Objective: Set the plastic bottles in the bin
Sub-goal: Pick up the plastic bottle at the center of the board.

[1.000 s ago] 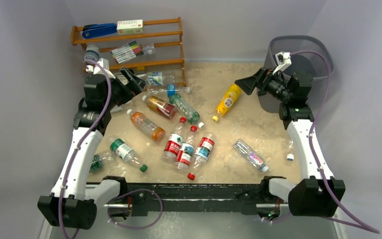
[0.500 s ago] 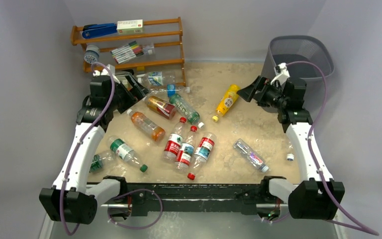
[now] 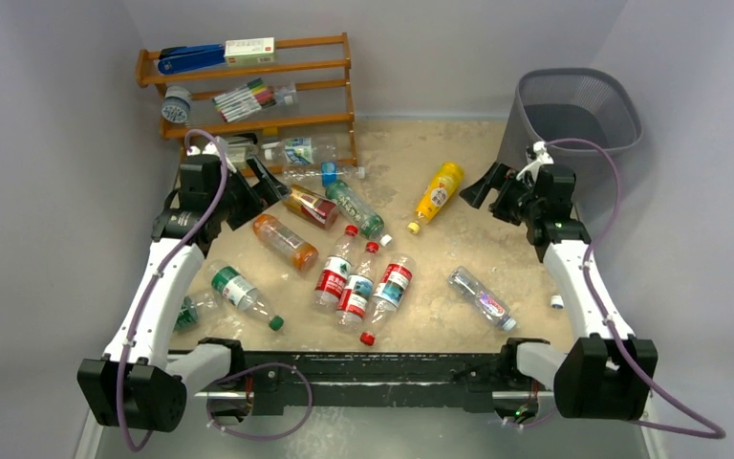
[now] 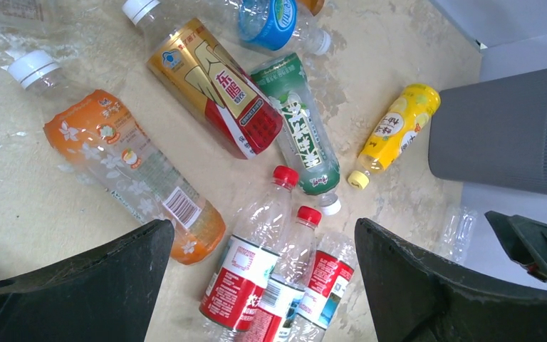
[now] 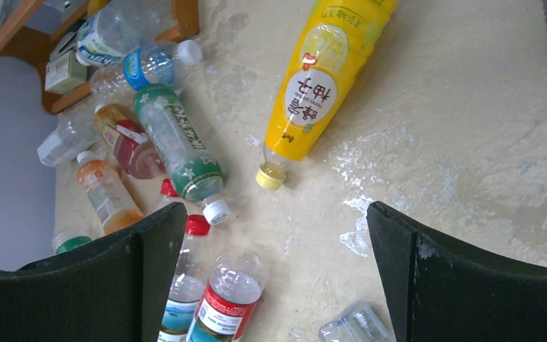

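Observation:
Several plastic bottles lie scattered on the beige table: a yellow one (image 3: 438, 191) (image 5: 320, 85), an orange one (image 3: 285, 241) (image 4: 124, 164), a green-labelled one (image 3: 354, 208) (image 4: 303, 128), and three clear red-labelled ones (image 3: 358, 287) side by side. The grey mesh bin (image 3: 578, 110) (image 4: 506, 128) stands at the back right. My left gripper (image 3: 266, 177) (image 4: 263, 228) hangs open above the left cluster. My right gripper (image 3: 483, 184) (image 5: 276, 210) hangs open just right of the yellow bottle, in front of the bin. Neither holds anything.
A wooden shelf rack (image 3: 248, 86) at the back left carries markers (image 3: 247, 96) and a blue stapler (image 3: 191, 57). A clear bottle (image 3: 481, 297) lies near the right front. A green-capped bottle (image 3: 244, 295) lies near the left front. One red-labelled bottle has its red cap (image 3: 367, 338) near the front edge.
Both arms have come down and toward the near side. The left gripper has left the rack for the bottle cluster; the right one has dropped beside the bin. Both jaws stayed open.

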